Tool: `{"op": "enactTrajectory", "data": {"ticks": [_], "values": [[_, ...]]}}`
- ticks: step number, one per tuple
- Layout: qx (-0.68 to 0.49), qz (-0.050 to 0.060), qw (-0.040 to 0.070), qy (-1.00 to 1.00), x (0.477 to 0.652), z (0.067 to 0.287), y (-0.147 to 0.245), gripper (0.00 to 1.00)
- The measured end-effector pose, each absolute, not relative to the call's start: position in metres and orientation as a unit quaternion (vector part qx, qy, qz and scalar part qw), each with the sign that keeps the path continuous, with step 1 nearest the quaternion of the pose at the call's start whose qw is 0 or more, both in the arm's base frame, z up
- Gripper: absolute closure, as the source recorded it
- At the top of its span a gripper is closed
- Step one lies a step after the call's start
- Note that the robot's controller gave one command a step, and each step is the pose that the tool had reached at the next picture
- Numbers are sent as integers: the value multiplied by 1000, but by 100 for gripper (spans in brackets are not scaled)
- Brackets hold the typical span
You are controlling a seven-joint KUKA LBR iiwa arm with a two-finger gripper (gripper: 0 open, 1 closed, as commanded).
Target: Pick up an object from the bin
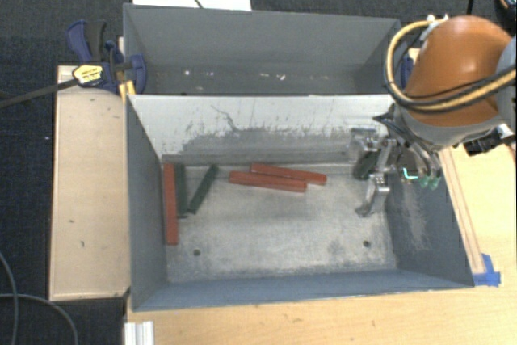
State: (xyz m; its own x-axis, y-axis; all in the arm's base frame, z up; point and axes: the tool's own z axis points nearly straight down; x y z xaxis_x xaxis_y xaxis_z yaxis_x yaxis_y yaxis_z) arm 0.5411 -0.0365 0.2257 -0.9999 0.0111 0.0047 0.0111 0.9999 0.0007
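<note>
My gripper (373,188) hangs at the right side of the bin, near the right wall, with nothing between its fingers that I can make out. Two red sticks (277,177) lie side by side on the bin floor to its left, near the back wall. A dark green stick (199,189) lies slanted further left. Another red stick (170,203) lies lengthwise along the left wall.
The orange-covered arm reaches in over the bin's right rim. The floor under and in front of the gripper is bare grey metal.
</note>
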Motion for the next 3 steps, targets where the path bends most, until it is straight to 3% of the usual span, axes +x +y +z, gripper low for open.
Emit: {"op": "enactTrajectory", "data": {"ticks": [1, 2, 3], "values": [[-25, -1, 1, -1000, 577, 176, 17, 0], [29, -2, -2, -1000, 593, 148, 91, 0], [32, 1, 0, -999, 578, 67, 5, 0]]}}
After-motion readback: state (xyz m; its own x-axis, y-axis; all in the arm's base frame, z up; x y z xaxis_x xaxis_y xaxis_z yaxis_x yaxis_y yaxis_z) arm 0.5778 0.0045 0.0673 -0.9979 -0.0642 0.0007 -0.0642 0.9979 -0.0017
